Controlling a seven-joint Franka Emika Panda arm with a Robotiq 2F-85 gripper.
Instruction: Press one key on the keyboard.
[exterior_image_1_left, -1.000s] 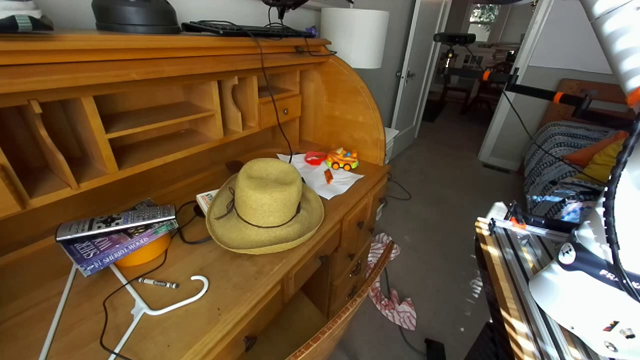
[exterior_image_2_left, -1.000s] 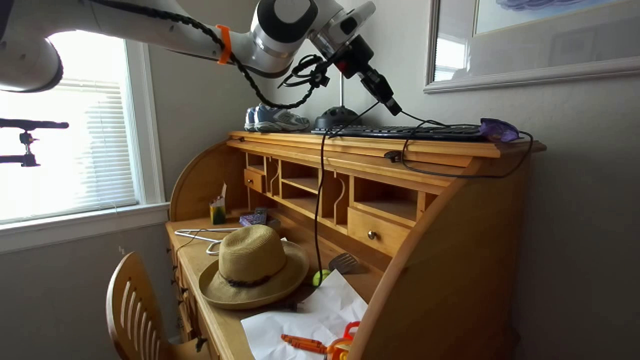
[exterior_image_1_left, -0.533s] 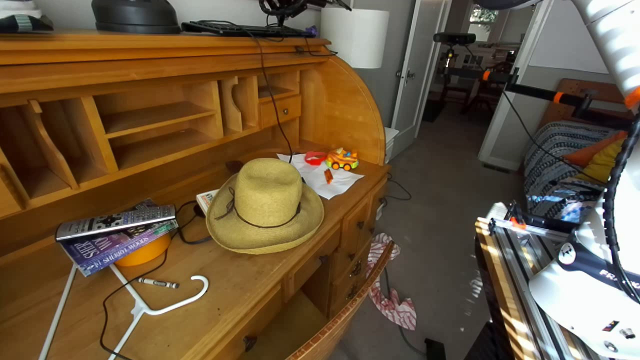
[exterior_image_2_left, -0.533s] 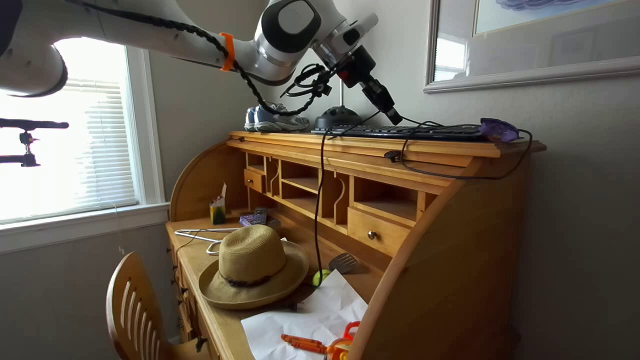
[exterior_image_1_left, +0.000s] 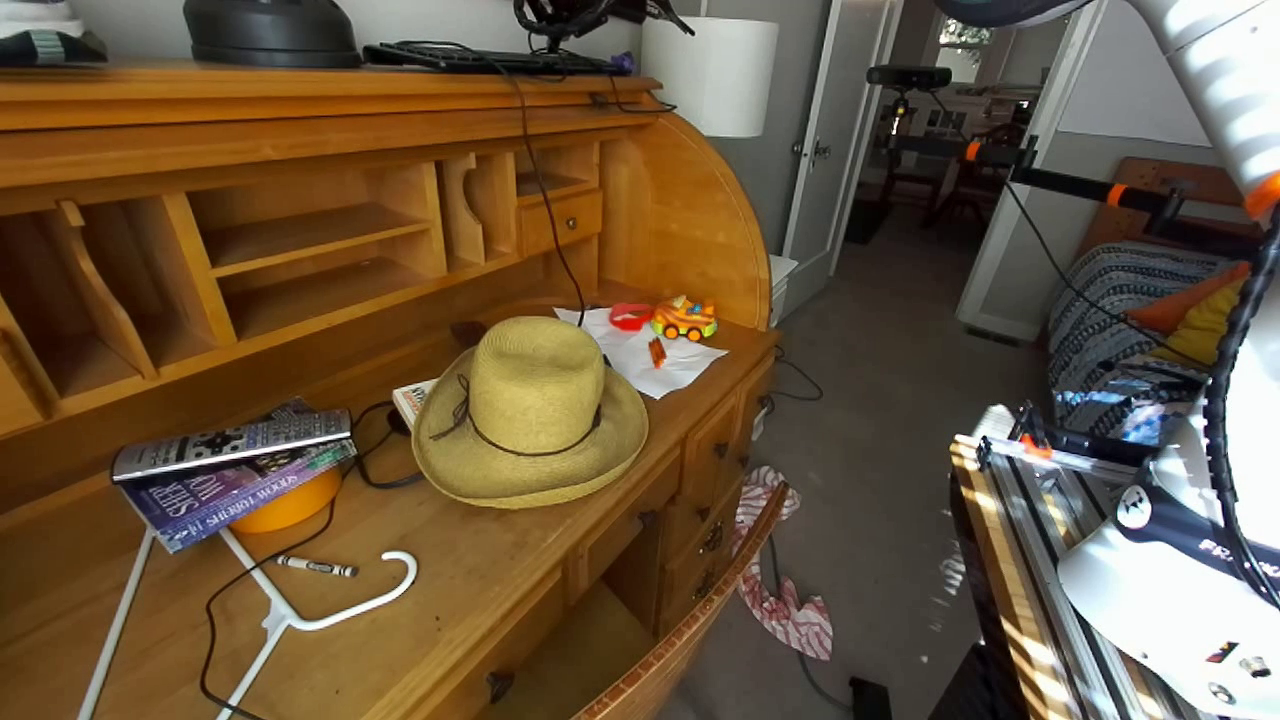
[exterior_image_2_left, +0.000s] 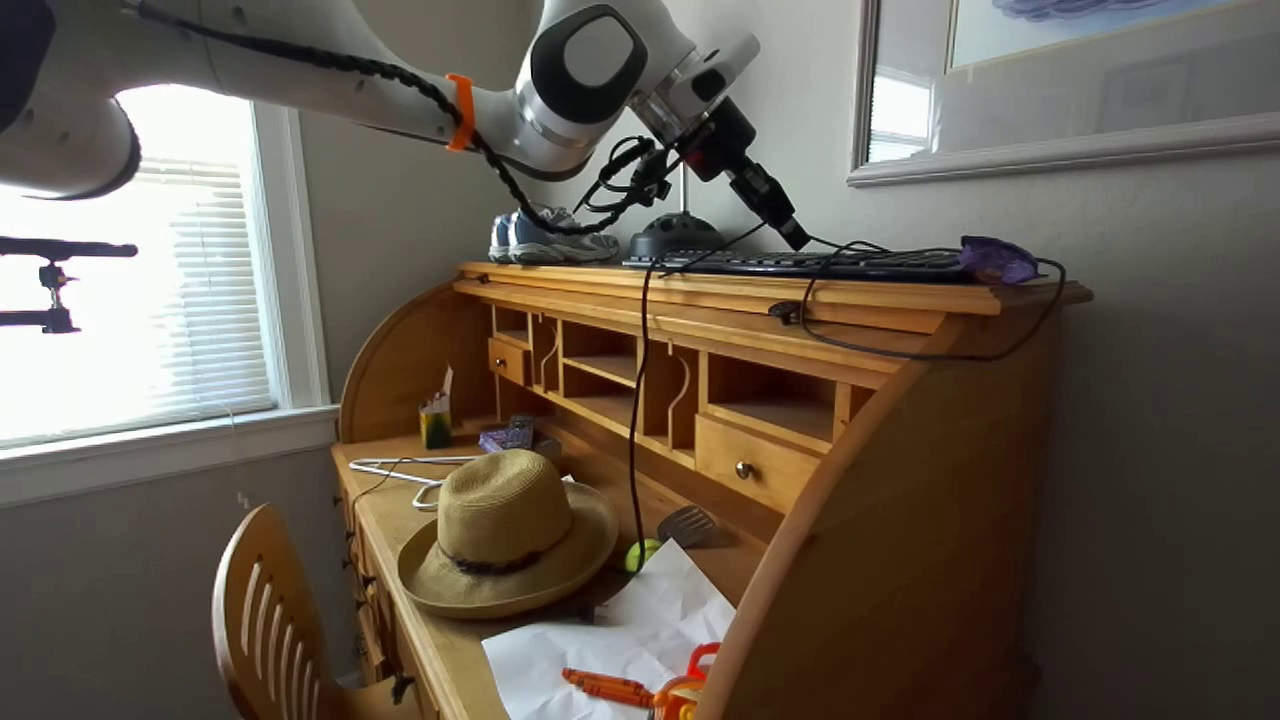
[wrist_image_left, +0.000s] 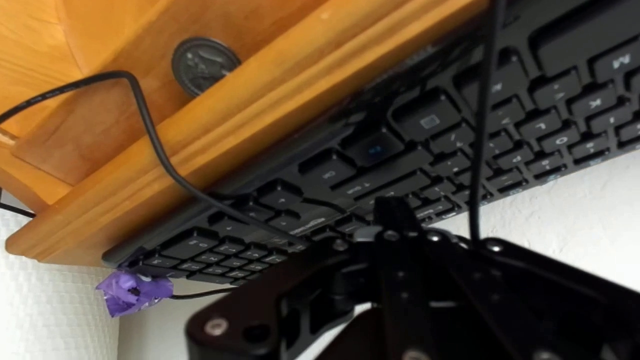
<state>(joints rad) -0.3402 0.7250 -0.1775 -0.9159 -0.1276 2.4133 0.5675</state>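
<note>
A black keyboard lies on top of the wooden roll-top desk, in both exterior views (exterior_image_1_left: 490, 58) (exterior_image_2_left: 890, 264). In the wrist view the keyboard (wrist_image_left: 360, 165) runs diagonally, with its number pad at the lower left. My gripper (exterior_image_2_left: 797, 238) points down at a slant, its tip close over the keyboard's middle. In the wrist view the fingertips (wrist_image_left: 396, 212) are together with nothing between them, and cover keys near the right shift key. I cannot tell whether the tip touches a key. In an exterior view the gripper (exterior_image_1_left: 553, 42) is partly cut off at the top.
A black cable (wrist_image_left: 160, 150) crosses the keyboard; another (wrist_image_left: 482, 125) runs up past the gripper. A purple wrapper (exterior_image_2_left: 998, 260) lies at the keyboard's end. A black round base (exterior_image_2_left: 675, 235) and shoes (exterior_image_2_left: 555, 238) stand on the desk top. A straw hat (exterior_image_1_left: 535, 410) lies below.
My gripper has moved down toward the keyboard, mostly in the first half second, then only slightly. It stays shut. The keyboard and other objects have not moved.
</note>
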